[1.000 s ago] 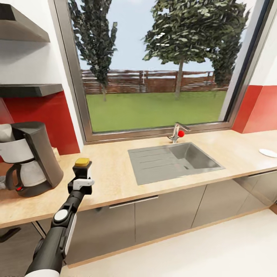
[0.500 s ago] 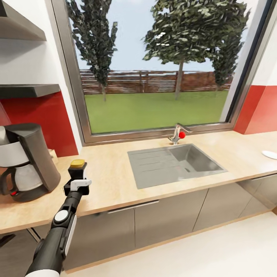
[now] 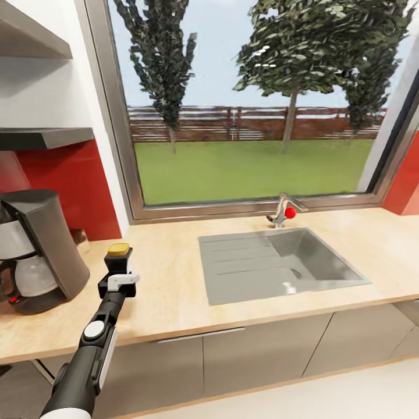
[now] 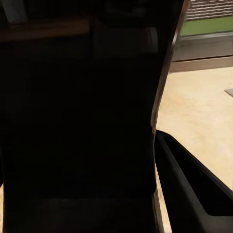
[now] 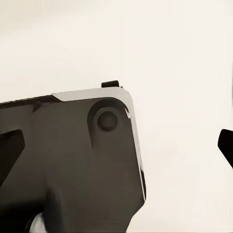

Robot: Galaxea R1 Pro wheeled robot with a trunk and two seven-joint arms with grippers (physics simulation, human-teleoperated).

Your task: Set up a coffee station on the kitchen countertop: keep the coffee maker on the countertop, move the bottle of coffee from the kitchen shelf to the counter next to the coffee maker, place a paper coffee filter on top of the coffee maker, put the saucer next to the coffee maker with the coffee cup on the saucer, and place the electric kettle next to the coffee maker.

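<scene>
- Left gripper point(image 3: 119, 260) is up over the countertop point(image 3: 169, 291), closed around the bottle of coffee point(image 3: 119, 251); the yellow cap shows above the fingers, the dark body sits between them.
- Bottle is upright, just right of the coffee maker point(image 3: 41, 250), not touching it. Can't tell whether its base is on the counter or just above it.
- Left wrist view: a dark mass, the bottle up close point(image 4: 82, 121), blocks most of it. One dark finger point(image 4: 189, 184) runs alongside; light wood counter point(image 4: 199, 116) and the window frame beyond.
- Coffee maker stands on the countertop at the left, glass carafe point(image 3: 32, 276) in place, against the red backsplash point(image 3: 70, 180).
- Small brown item point(image 3: 78, 237) sits behind the coffee maker near the wall, too small to identify.
- Two wall shelves point(image 3: 43, 138) above the coffee maker.
- Steel sink point(image 3: 279, 265) with drainboard is set into the counter to the right, well apart from the bottle; faucet point(image 3: 284, 210) with a red knob behind it, under the window point(image 3: 256, 105).
- Right wrist view: part of a dark robot body with a rounded silver edge point(image 5: 73, 160) over a pale plain surface. One dark tip point(image 5: 226, 145) at each side edge, far apart; the right gripper is wide open.
</scene>
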